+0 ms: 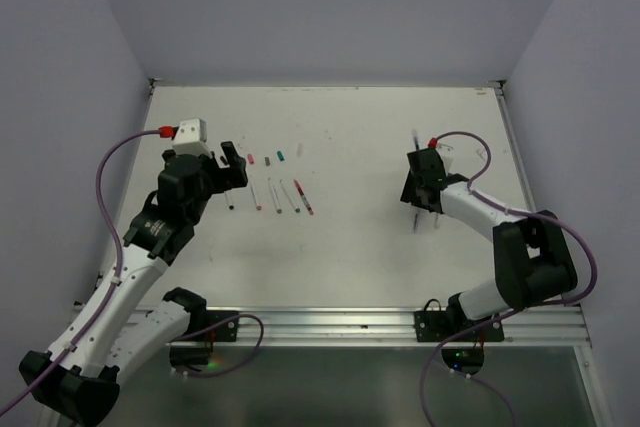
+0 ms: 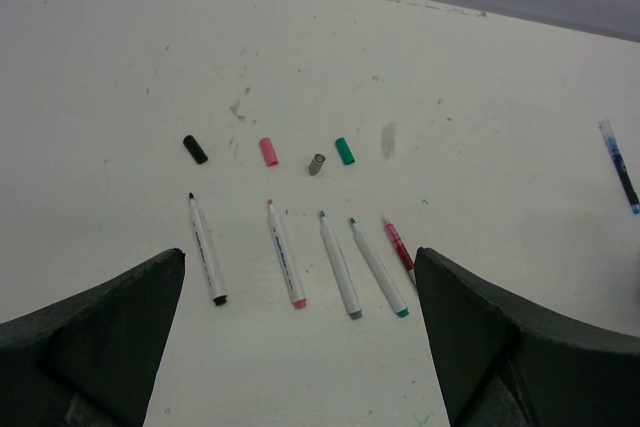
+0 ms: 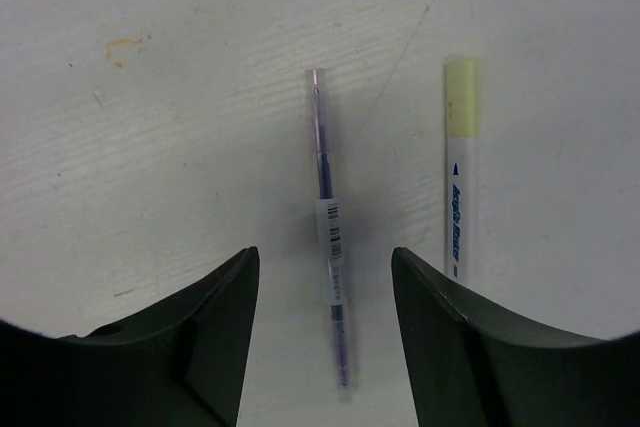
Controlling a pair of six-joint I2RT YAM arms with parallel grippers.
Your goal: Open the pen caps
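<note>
Straddling a purple pen (image 3: 325,217) toward the right edge, jaws apart, the right gripper (image 3: 322,272) seems poised to grasp; the left gripper (image 2: 300,277) gapes empty.

Dim even light, soft shadows, sharp

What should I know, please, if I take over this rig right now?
Left end effector: open, empty, above five uncapped pens; loose caps lie just beyond them.
Right end effector: open, straddling a purple pen, not gripping it; I cannot tell whether it is capped.
Done: those five pens.
Left: the yellow pen beside the purple one is still capped; a blue pen lies apart, its cap state unclear.
</note>
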